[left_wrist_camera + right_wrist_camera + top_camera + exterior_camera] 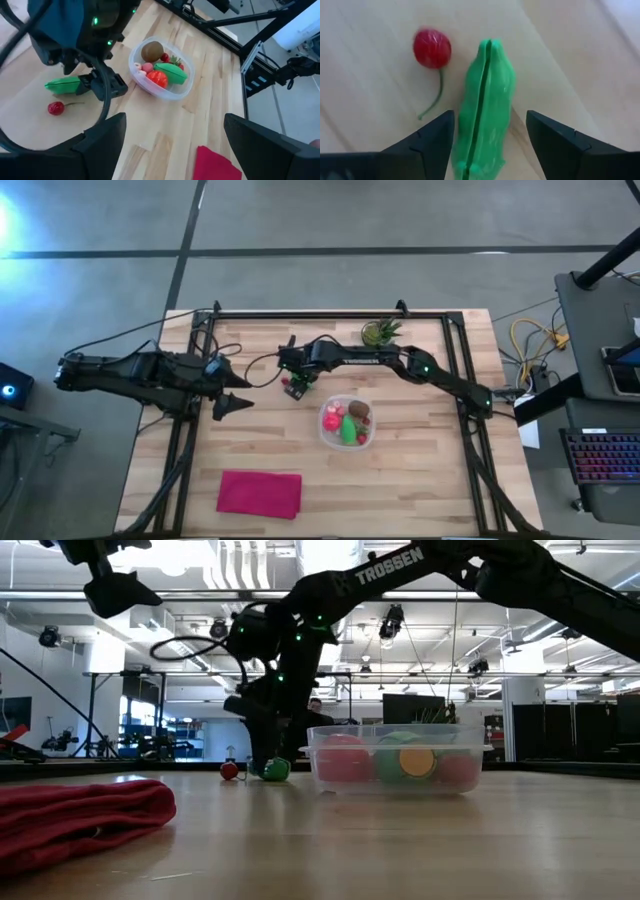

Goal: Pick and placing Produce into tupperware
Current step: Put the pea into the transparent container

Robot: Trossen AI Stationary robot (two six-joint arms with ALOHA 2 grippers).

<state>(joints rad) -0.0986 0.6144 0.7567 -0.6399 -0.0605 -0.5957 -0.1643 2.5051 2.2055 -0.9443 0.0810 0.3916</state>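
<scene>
Grasp alignment – right gripper (490, 150) over green pod (485, 107).

Right-arm jaws stand apart, one on each side of the green pod, not yet clamped on it. In the right wrist view the pod's long axis runs nearly straight up the frame, along the line between the jaws, so closure would act across its narrow width. A red cherry (432, 48) lies just beside it, upper left of that frame, clear of the jaws. In the high view the pod lies on the worktop (420, 480) left of the tupperware (346, 422) at frame centre, which holds other produce. Left gripper (236, 405) waits at centre left, jaws apart – the right arm is nearer.
</scene>
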